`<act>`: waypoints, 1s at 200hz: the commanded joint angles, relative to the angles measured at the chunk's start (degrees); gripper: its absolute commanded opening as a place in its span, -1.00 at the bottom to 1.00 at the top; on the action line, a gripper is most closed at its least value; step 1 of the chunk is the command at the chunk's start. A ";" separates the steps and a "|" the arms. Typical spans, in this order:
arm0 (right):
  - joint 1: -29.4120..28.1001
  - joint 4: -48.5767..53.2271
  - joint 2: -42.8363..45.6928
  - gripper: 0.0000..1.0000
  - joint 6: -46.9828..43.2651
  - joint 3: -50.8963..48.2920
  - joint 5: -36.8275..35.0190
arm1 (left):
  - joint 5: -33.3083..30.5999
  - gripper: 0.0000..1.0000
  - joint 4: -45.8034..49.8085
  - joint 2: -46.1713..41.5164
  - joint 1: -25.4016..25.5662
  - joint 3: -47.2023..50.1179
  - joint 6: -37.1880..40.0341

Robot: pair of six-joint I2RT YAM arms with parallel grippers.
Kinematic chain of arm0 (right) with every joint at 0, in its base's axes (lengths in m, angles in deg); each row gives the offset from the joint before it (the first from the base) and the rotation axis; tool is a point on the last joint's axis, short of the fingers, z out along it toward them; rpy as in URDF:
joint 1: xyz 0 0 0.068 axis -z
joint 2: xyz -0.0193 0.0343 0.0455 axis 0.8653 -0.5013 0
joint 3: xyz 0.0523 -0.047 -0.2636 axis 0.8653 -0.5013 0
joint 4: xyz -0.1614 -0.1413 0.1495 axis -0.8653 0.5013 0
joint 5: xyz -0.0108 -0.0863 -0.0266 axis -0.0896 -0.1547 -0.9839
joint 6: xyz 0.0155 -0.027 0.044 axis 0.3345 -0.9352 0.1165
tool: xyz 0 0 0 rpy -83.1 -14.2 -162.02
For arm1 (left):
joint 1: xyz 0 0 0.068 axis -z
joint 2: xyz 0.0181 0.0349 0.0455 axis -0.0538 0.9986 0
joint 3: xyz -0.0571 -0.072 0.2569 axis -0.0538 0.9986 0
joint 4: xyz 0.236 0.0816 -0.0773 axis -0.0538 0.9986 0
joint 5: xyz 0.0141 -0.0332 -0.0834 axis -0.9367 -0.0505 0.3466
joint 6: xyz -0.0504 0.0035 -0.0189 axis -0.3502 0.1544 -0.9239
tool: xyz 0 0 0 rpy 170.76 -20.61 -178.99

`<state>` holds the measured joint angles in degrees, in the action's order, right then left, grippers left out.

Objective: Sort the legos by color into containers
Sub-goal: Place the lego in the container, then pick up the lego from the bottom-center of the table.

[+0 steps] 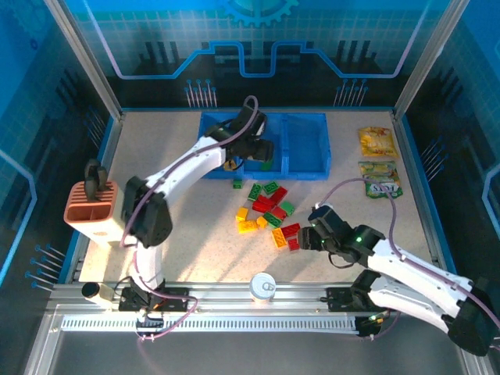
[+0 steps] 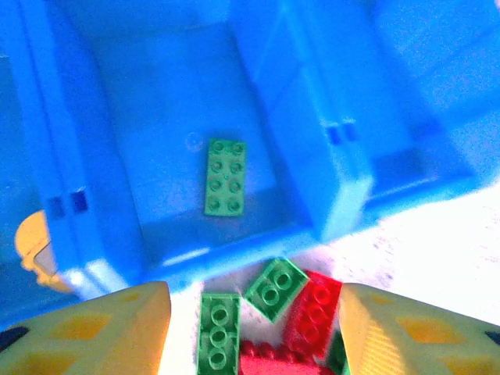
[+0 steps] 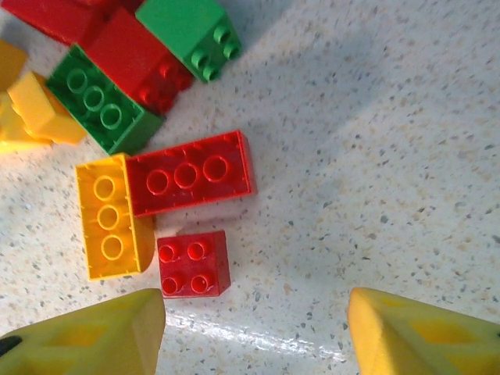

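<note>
The left gripper is held over the blue tray at the far edge of the table, its jaws parted and empty. One green lego is seen lying flat in what appears to be the middle compartment. The right gripper is poised, jaws apart and empty, above a small red lego beside the lego pile mid-table.

Tray: one, divided into three compartments.
Legos inside it: one green brick in the middle compartment and one yellow-orange piece, partly hidden, in the left compartment.
Loose legos on the tabletop: at least five green, five red and four yellow-orange. Overlaps prevent an exact total.
Snack packets: two.
Slotted holder: one.
Can: one.
</note>
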<state>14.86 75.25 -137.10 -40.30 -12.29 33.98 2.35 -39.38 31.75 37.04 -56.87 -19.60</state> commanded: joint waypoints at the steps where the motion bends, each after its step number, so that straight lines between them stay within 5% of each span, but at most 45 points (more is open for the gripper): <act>1: -1.34 -1.53 -2.95 0.29 -1.06 1.77 2.09 | 1.14 0.20 -4.72 -9.07 0.44 7.60 -0.76; 65: -6.01 -3.83 -15.26 0.29 -1.58 3.42 2.84 | -0.67 0.20 -10.80 -29.94 0.76 32.76 -5.19; 152: -7.24 -8.54 -26.98 0.19 -1.00 5.78 0.56 | -1.74 0.18 -9.70 -48.26 0.84 53.28 -11.95; 200: -7.58 -4.59 -29.66 -0.28 -0.76 9.66 -2.55 | -1.15 0.18 -10.01 -55.03 2.26 62.27 -16.05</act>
<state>8.15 67.86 -166.68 -41.72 -5.49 34.72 1.21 -48.97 -20.46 38.40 1.94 -32.19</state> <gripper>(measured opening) 0.408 0.591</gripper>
